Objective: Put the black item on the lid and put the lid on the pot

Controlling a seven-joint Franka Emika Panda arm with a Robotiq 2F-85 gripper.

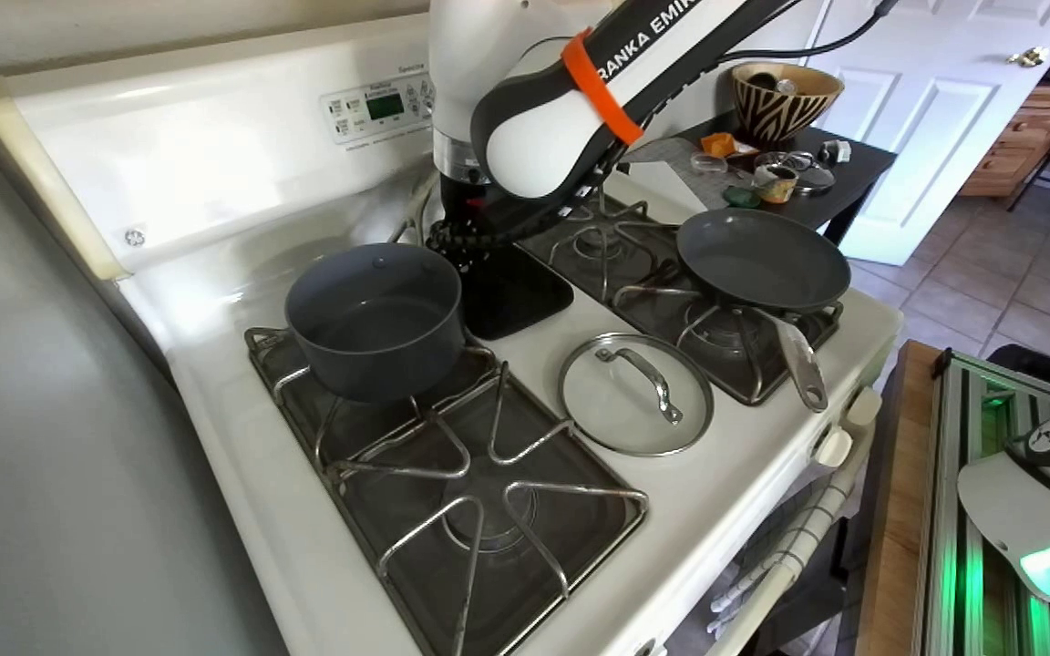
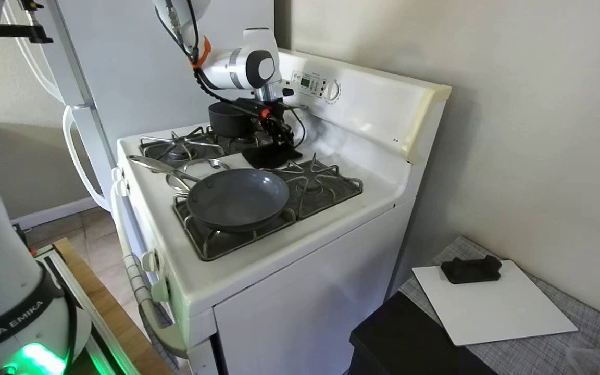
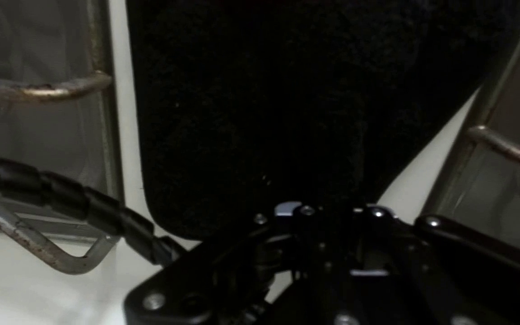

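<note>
Fridge [image 1: 60, 410]: a plain grey side at far left, next to the white stove [image 1: 261, 492].
Pot [image 1: 375, 364]: deep, round and dark grey, standing upright at the back of the stove on the fridge side, over one of the burner grates [image 3: 61, 91].
Gripper [image 3: 336, 211]: just right of the pot, at the end of the robot arm [image 1: 534, 150], pointing down at the back edge of the black pad [image 1: 516, 296]. In the wrist view its jaws stand nearly together, with the pad's edge gathered between them; it is black on black, so the exact contact is hard to make out.
Black pad: square with rounded corners, spread on the white strip between the grates; in an exterior view, pot and gripper hide part of it.
Glass lid [image 1: 630, 401]: round and silver-rimmed, lying flat with its handle up, on the same strip, nearer the stove's front and just apart from the pad.
Shallow pan [image 1: 762, 260]: wide and dark, right of the lid, its silvery handle pointing toward the stove's front.
Side table [image 1: 862, 170]: black, beyond the pan, bearing a zebra-striped bowl [image 1: 782, 105].
Robot base [image 1: 1003, 510]: white, at the right edge, glowing green.
</note>
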